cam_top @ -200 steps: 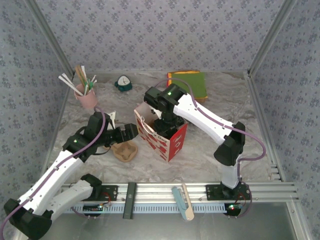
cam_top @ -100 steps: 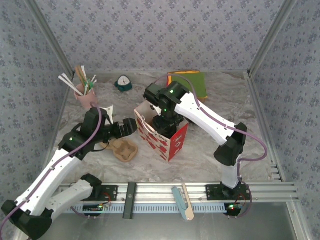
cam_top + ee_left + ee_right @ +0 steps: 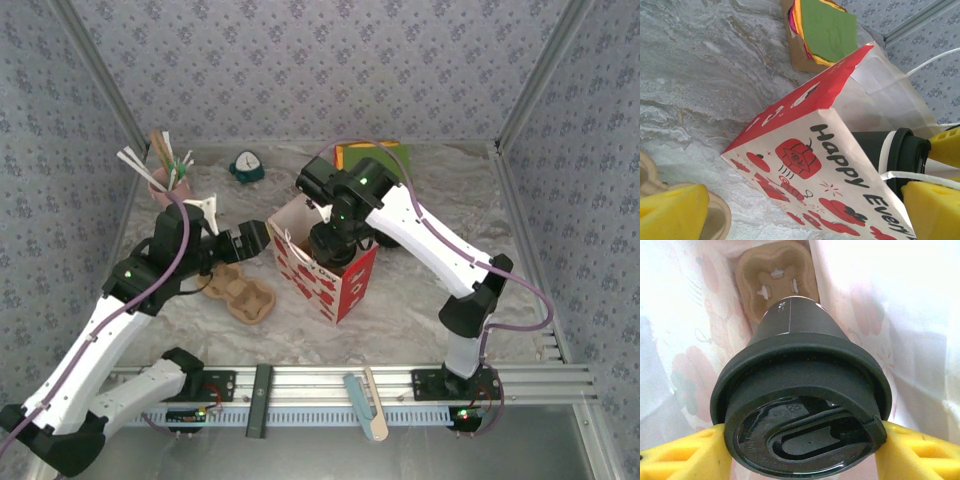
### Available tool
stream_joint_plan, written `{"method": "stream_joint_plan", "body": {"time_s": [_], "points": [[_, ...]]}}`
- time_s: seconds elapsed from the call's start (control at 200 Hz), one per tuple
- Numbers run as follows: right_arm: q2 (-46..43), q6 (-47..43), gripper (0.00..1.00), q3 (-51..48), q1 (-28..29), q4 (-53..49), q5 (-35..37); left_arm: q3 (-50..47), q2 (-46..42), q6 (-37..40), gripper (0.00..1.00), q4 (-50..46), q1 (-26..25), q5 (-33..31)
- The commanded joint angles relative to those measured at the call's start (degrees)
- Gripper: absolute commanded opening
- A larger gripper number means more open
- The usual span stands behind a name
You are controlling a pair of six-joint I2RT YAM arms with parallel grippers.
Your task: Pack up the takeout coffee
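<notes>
Right end effector [image 3: 800, 455] clamps lidded cup [image 3: 800, 390] at lid rim, inside bag [image 3: 335, 285], above carrier [image 3: 775, 280]. Left end effector [image 3: 252, 242] gapes, empty, beside bag. Release off carrier well and your cup tips, spills.

Bag [image 3: 335, 285] mouth blocked: right gripper [image 3: 335, 248] sits in it clamped on lidded cup [image 3: 800, 390], bag walls close on both sides, slim gaps only. Inner carrier [image 3: 775, 280] on bag floor under cup. Handle string [image 3: 920, 175] crosses by the lid. Left gripper [image 3: 252, 243], jaws wide, just beside bag's left wall; bench carrier [image 3: 242, 297] near it. Back-left crowded: pink cup [image 3: 168, 190], teal clock [image 3: 246, 167]. Green-topped stack [image 3: 375, 155] behind bag, right arm over it. Bench [image 3: 420, 300] farther right of bag free, front strip by rail [image 3: 400, 380] too.
</notes>
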Motion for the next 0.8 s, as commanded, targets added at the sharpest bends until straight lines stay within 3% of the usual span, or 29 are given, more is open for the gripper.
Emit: {"method": "stream_joint_plan", "body": {"time_s": [0.0, 0.095, 0.24, 0.365, 0.635, 0.795], "points": [[-1.6, 0.7, 0.68, 2.6, 0.0, -1.3, 1.6, 3.6, 1.9, 1.7, 1.0, 1.1, -0.3, 0.9], [-1.5, 0.4, 0.68, 3.0, -0.1, -1.5, 1.4, 6.4, 4.5, 2.1, 0.96, 1.2, -0.3, 3.0], [-1.4, 0.3, 0.68, 3.4, -0.3, -2.3, 0.7, 9.8, 8.4, 2.3, 0.83, 4.0, -0.4, 5.6], [-1.6, 0.6, 0.68, 3.9, -0.3, -3.0, 0.9, 12.5, 11.0, 2.5, 0.58, 5.0, -1.4, 6.7], [-2.3, 0.7, 0.68, 3.7, -0.9, -2.8, 0.6, 16.0, 14.9, 2.6, 0.16, 7.0, -2.9, 8.9], [-2.8, 0.7, 0.68, 4.3, -1.5, -2.8, 0.1, 17.0, 18.2, 1.5, 0.08, 9.2, -3.6, 10.5]]}}
